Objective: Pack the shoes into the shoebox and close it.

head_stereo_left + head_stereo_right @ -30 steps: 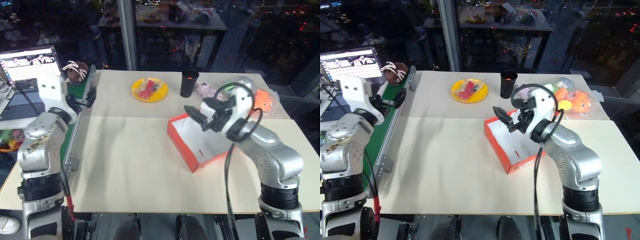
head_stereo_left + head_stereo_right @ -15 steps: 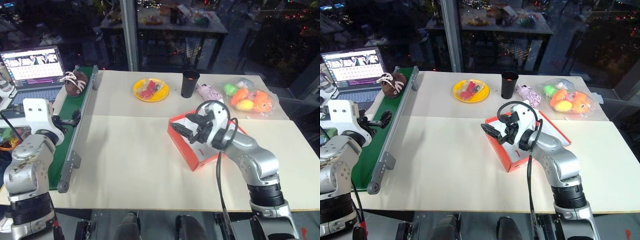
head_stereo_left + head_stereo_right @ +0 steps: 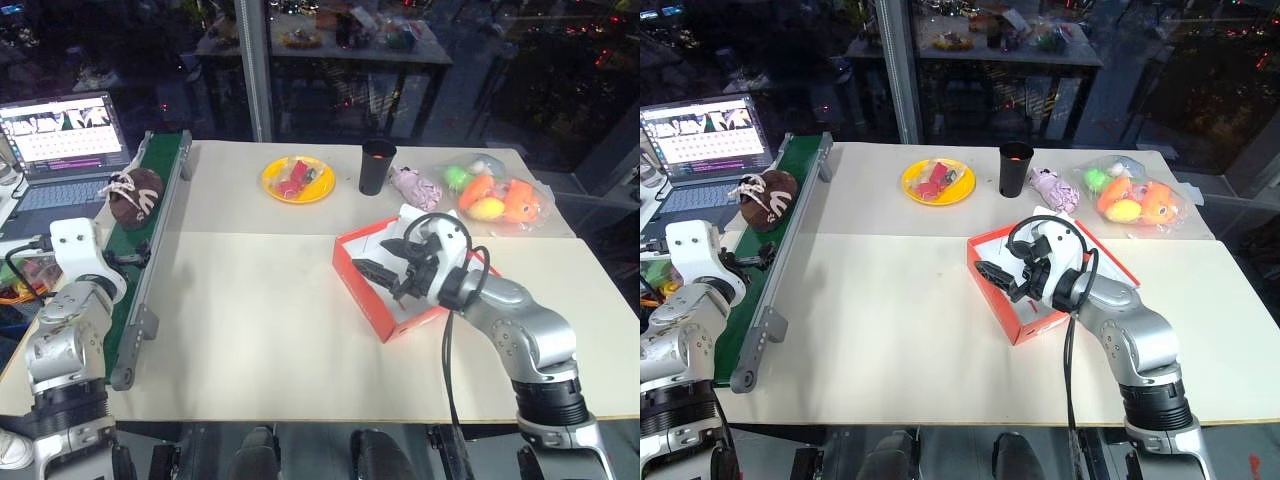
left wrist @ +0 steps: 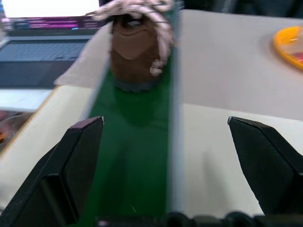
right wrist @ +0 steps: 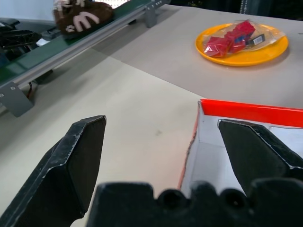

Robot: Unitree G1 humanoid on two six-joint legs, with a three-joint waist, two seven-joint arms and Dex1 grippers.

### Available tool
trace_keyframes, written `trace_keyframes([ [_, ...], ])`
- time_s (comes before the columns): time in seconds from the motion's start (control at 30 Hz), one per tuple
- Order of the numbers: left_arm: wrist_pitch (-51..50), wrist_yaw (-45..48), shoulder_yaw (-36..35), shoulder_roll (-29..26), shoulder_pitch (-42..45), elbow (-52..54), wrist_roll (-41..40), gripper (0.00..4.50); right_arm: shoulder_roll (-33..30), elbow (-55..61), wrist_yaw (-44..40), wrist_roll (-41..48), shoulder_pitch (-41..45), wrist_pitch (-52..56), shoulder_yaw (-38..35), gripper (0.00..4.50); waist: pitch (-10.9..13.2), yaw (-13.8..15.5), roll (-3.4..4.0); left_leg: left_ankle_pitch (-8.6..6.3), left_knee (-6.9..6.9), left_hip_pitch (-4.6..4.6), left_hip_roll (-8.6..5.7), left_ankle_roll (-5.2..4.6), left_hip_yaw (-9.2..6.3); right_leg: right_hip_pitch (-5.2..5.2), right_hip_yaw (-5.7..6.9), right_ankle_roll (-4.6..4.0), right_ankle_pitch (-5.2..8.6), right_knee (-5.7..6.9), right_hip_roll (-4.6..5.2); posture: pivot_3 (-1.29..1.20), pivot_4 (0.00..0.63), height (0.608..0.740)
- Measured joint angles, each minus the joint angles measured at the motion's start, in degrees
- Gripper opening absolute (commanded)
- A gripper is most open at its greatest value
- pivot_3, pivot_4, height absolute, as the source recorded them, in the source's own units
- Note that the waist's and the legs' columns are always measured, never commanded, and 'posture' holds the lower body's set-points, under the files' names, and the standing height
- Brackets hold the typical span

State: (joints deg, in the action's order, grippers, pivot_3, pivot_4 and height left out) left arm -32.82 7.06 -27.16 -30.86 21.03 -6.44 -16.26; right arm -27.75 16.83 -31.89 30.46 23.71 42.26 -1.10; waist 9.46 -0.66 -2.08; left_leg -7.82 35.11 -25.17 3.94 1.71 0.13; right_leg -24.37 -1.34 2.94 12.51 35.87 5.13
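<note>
One of the shoes (image 3: 133, 192), dark brown with white laces, lies on the green conveyor belt (image 3: 150, 215) at the table's left edge. My left gripper (image 3: 127, 258) hangs open just short of the shoe (image 4: 137, 47), level with the belt and apart from the shoe. The shoebox (image 3: 372, 300) is red-orange with a white inside and stands open and empty right of centre. Over its left wall hovers my right gripper (image 3: 385, 272), open and holding nothing. In the right wrist view the box's red wall (image 5: 251, 113) lies ahead of the right finger (image 5: 255, 156).
A laptop (image 3: 60, 130) stands behind the belt at far left. At the back of the table are a yellow plate (image 3: 298, 180) with red packets, a black cup (image 3: 377, 167), a pink toy (image 3: 413, 185) and a bag of plush toys (image 3: 495, 195).
The shoe has travelled along the belt toward me. My left gripper has dropped and shifted left, down to belt level. My right gripper has sunk lower over the box's left wall.
</note>
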Motion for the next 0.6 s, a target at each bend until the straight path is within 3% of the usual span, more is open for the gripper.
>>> trace_keyframes([
  [0.23,6.7,0.7,0.6,-0.5,3.6,-11.6,1.1,4.50,-1.8,0.1,-0.1,0.0,-0.1,0.6,-0.5,4.47,0.0,0.1,-0.01,0.00,0.03,0.00,-0.01,0.01,0.01,0.01,0.00,-0.05,0.02,0.00,0.01,0.00,0.150,0.736],
  [0.47,10.0,1.5,2.0,0.0,3.8,-15.4,1.7,4.50,-4.0,0.9,-0.5,0.0,-0.9,0.7,-2.1,4.47,0.0,0.1,-0.02,0.01,-0.02,-0.01,0.00,0.01,0.01,0.00,0.00,-0.02,-0.04,0.00,0.00,0.00,0.150,0.736],
  [0.6,10.9,2.3,1.9,0.2,3.8,-16.9,1.4,3.45,-5.0,1.2,-0.6,0.0,-1.9,1.0,-2.5,4.50,0.0,0.4,-0.02,0.01,0.00,-0.01,-0.01,0.01,0.01,0.01,0.01,-0.01,-0.04,0.01,0.02,0.00,0.150,0.736],
])
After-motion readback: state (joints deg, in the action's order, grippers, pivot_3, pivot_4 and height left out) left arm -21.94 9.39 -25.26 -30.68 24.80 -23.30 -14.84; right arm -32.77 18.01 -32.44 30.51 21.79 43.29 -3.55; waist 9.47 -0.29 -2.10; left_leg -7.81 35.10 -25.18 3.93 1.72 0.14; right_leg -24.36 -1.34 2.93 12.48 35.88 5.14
